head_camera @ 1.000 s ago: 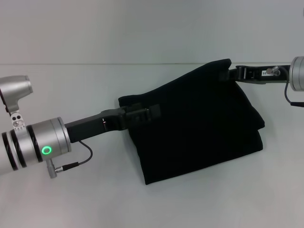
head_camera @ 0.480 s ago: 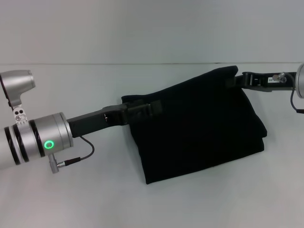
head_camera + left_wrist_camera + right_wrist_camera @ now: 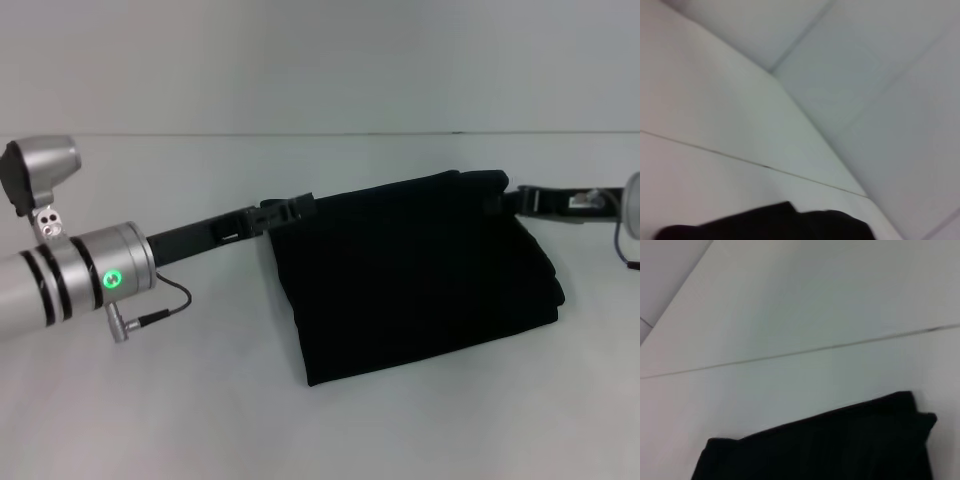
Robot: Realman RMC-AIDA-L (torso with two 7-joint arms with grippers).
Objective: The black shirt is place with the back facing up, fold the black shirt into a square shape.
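Head view: black shirt [image 3: 415,275] folded into a compact, roughly rectangular stack on the white table [image 3: 200,420], far edge now lowered almost flat compared with one second ago, when raised in a peak toward the right. Left gripper [image 3: 296,208] at the far-left corner of the shirt, moved farther back than before; right gripper [image 3: 500,203] at the far-right corner, dropped level with the cloth. Finger state of both: cannot tell, tips merging with the dark fabric, so pinching or released not confirmed. Wrist views: only the far hem of the shirt against the table, no fingers visible. Judged as the laying-down end of a fold, top layer settling over the lower layers. Near-square outline reached; remaining work probably release, retreat, and any final squaring.
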